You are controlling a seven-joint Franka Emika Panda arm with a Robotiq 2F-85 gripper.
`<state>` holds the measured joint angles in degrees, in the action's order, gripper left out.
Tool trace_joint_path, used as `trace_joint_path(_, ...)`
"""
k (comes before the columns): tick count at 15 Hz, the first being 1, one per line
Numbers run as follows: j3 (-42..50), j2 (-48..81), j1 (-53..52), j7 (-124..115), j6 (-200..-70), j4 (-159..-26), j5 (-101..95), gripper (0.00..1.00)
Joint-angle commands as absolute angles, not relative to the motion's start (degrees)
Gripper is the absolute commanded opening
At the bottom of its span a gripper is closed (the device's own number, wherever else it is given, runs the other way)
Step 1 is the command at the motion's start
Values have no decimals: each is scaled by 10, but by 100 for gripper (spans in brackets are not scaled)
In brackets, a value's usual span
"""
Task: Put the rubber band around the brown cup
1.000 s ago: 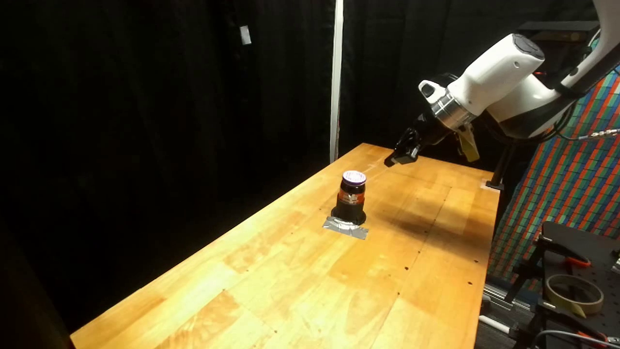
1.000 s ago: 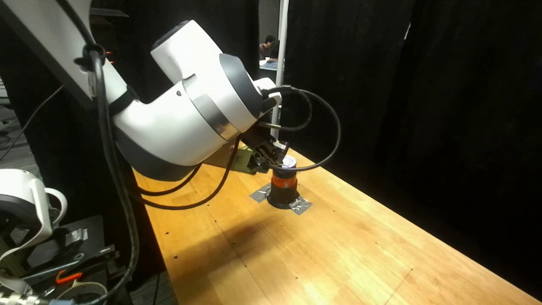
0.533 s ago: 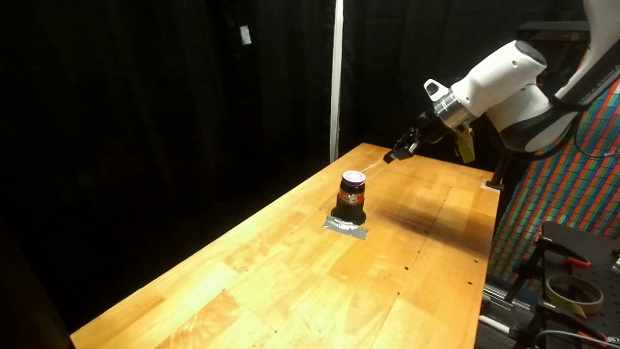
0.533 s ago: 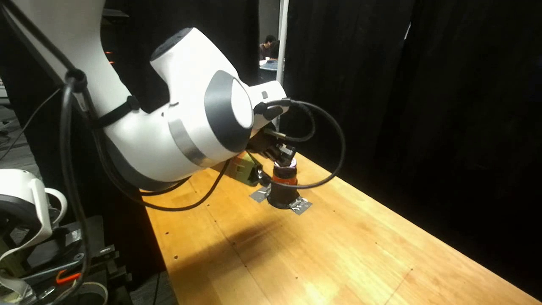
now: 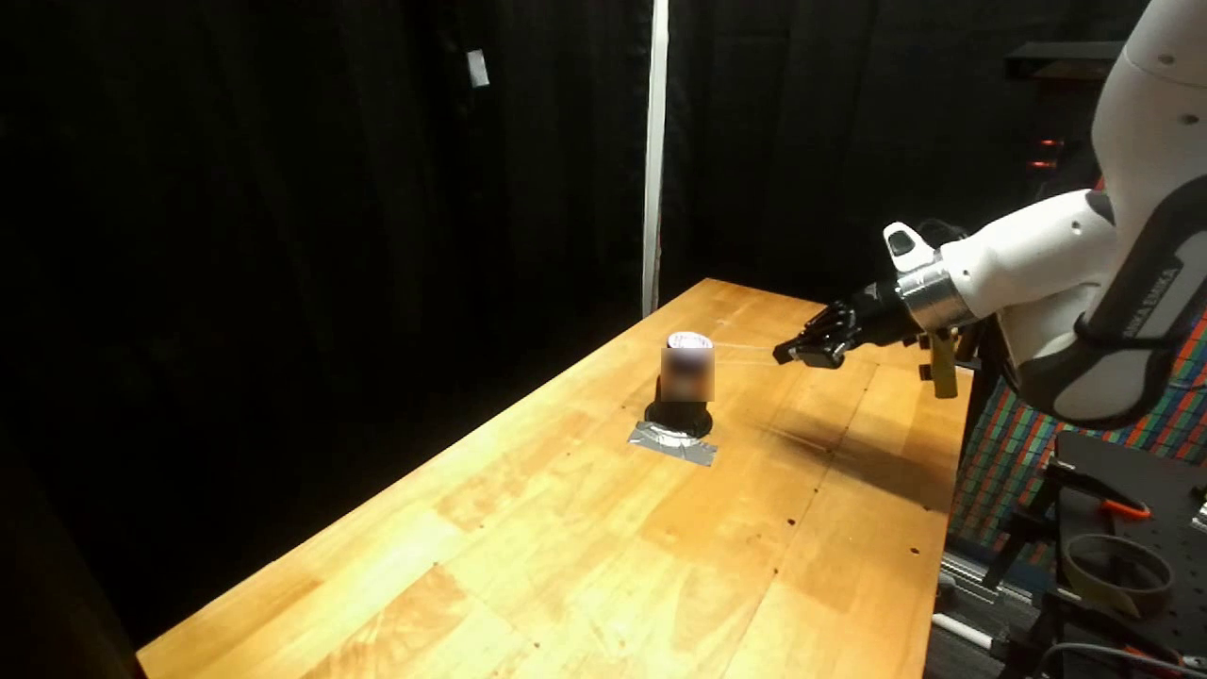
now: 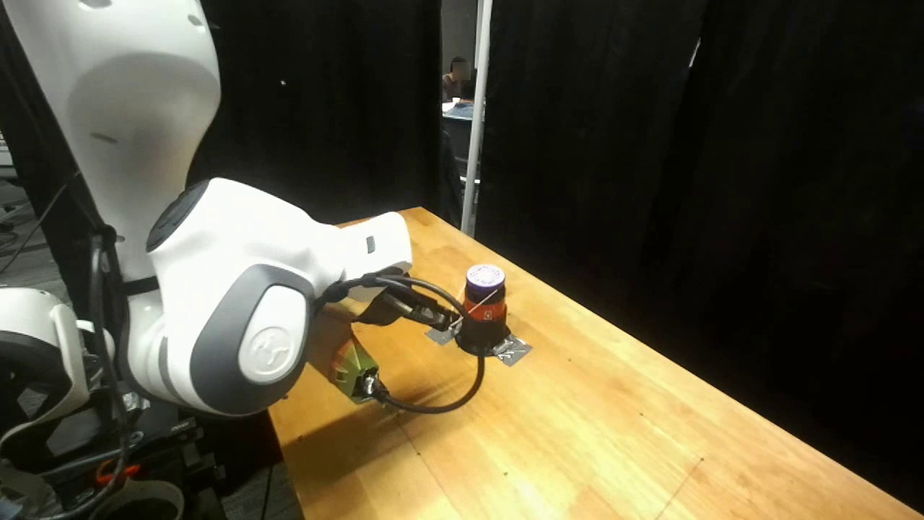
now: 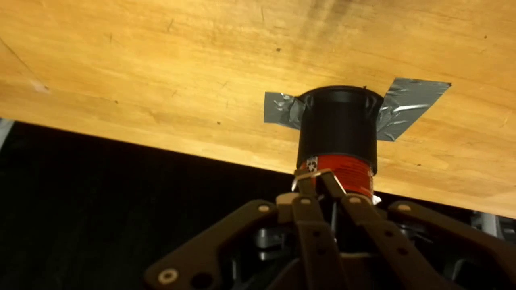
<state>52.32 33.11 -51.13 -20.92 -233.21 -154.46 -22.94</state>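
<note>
Ahead of my pincer [image 7: 317, 176], in the wrist view, is the cup [image 7: 339, 129] — dark, with an orange-red label [image 7: 348, 171], its base toward the top of the view. Strips of silver tape [image 7: 411, 104] run from either side of that base onto the worktop [image 7: 141, 80]. My pincer covers part of the label here; its two tips are drawn together, with next to no gap that I can make out.

In an exterior view I can follow the rubber band [image 6: 479, 304], a thin pale line slanting from my pincer across the front of the cup to its edge, just under the top. Whether it passes fully around the back I cannot tell. The cup stands upright, and the pincer is close by on the white arm's [image 6: 249, 224] side, lower than the cup's top. A black cable [image 6: 433, 411] loops below.

In an exterior view the lid [image 5: 689, 340] shows pale, while a blurred patch hides the cup's middle. Two thin strands of the band bridge the gap between cup and pincer — I have the band pinched, the pincer itself apart from the cup. Off the worktop, a roll of tape [image 5: 1132, 600] lies on a black shelf [image 5: 1150, 467].
</note>
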Motion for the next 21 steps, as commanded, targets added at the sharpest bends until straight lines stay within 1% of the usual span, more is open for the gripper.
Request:
trace_joint_path(1, 458, 392, -529, -112, -2489, -1587, -70, 12)
trace_joint_path(2, 426, 312, -535, -50, -2418, -1566, -22, 12)
trace_joint_path(3, 414, 342, -552, -50, -2429, -1561, 22, 11)
trace_joint_path(4, 337, 314, -500, 18, -2419, -1548, 73, 11)
trace_joint_path(5, 301, 315, -488, 46, -2427, -1541, 115, 12)
trace_joint_path(6, 379, 377, -579, -30, -2448, -1541, 111, 12)
trace_joint_path(8, 388, 379, -612, -29, -2437, -1541, 143, 11)
trace_joint_path(9, 386, 380, -610, -32, -2438, -1558, 145, 36)
trace_joint_path(10, 377, 381, -597, -34, -2448, -1580, 144, 36)
trace_joint_path(11, 302, 316, -512, 69, -2425, -1597, 164, 36)
trace_joint_path(12, 309, 291, -512, 107, -2386, -1611, 166, 44)
trace_joint_path(13, 333, 283, -516, 137, -2300, -1575, 168, 51)
trace_joint_path(14, 341, 271, -508, 170, -2267, -1581, 170, 58)
trace_joint_path(15, 358, 255, -513, 205, -2218, -1578, 188, 66)
trace_joint_path(16, 378, 242, -529, 242, -2169, -1575, 216, 73)
trace_joint_path(18, 459, 214, -603, 323, -2070, -1580, 283, 88)
trace_joint_path(19, 503, 221, -646, 366, -2020, -1566, 330, 97)
trace_joint_path(20, 551, 233, -691, 412, -1969, -1553, 376, 100)
trace_joint_path(21, 595, 252, -730, 452, -1918, -1533, 426, 100)
